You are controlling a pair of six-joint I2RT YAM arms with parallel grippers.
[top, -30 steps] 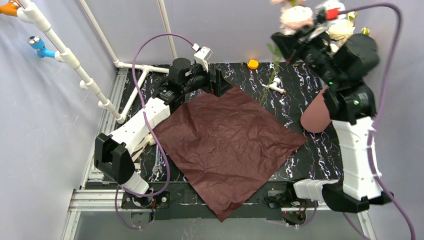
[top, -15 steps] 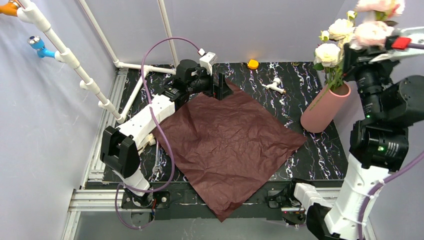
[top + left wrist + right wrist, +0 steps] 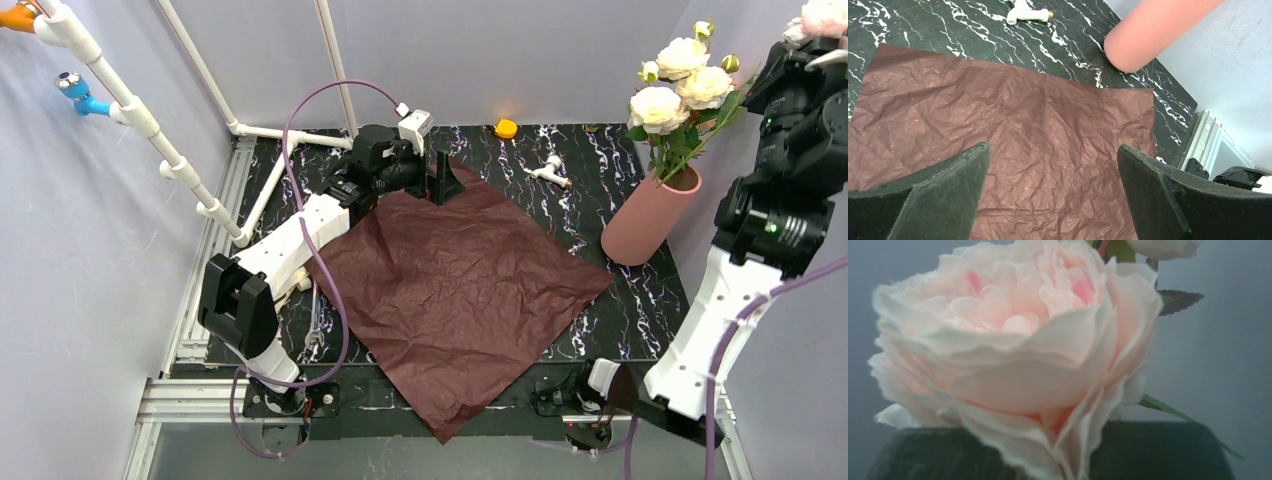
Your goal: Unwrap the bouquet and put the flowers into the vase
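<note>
Grip first: our right gripper (image 3: 768,82) clenches a stem of the flowers (image 3: 682,80) above the vase (image 3: 648,215), which holds the other stems. We judge a sideways pull could tip the vase or drag roses out. Our left gripper (image 3: 1051,150) gapes over the wrapping paper (image 3: 460,290), well left of the vase.

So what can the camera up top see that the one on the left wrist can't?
Only the top camera shows the flowers poking out of the vase, the small orange thing at the back, and both whole arms. Only the left wrist camera shows the left gripper up close, its two dark fingers spread wide above the paper. Both show the dark red paper lying spread out flat, the pink vase, and the little white pipe piece.
</note>
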